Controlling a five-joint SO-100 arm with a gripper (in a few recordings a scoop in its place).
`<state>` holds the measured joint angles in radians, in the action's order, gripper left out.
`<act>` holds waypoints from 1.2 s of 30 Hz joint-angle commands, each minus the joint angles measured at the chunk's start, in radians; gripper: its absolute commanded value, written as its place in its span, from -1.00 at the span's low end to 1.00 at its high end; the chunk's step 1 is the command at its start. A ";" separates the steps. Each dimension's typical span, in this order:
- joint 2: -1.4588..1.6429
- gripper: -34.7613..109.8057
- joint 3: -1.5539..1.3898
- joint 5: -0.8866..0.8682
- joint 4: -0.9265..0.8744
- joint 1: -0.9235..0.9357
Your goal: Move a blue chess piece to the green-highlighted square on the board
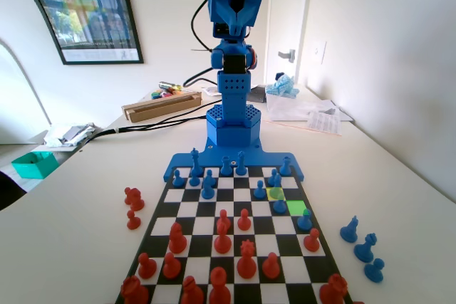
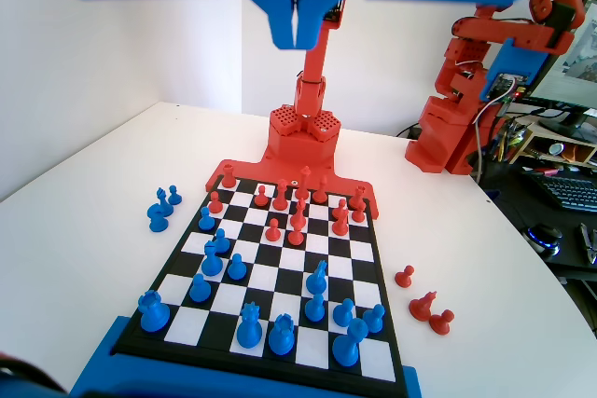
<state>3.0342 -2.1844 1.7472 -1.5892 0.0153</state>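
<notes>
The board [image 1: 168, 176] lies in front of the blue arm's base. The green-highlighted square [image 1: 295, 209] sits near the board's right edge in the fixed view, with nothing on it. A lime-tinted square [image 1: 276, 193] lies diagonally behind it to the left. A short blue pawn [image 1: 280, 207] stands just left of the green square, at the lime square's near edge. My gripper [image 1: 237, 6] is raised high above the base, far from every piece. In the wrist view my gripper [image 2: 297, 6] hangs from the top edge with its jaws pressed together and nothing between them.
Other blue pieces [image 1: 207, 184] fill the board's far rows and red pieces [image 1: 246, 260] the near rows. Three captured blue pieces [image 1: 363, 248] stand on the table right of the board, three red ones [image 1: 133, 208] to its left. A teal tray [image 1: 34, 164] sits far left.
</notes>
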 commanded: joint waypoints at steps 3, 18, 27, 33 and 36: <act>0.020 -0.50 0.003 0.003 0.017 0.017; 0.020 -0.50 0.003 0.003 0.017 0.015; 0.020 -0.51 0.002 0.003 0.017 0.008; -0.012 -0.51 0.006 -0.002 0.008 -0.003; -0.057 -0.51 0.017 -0.014 0.005 -0.006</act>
<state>3.0189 -2.1951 1.7380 -1.5892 0.0061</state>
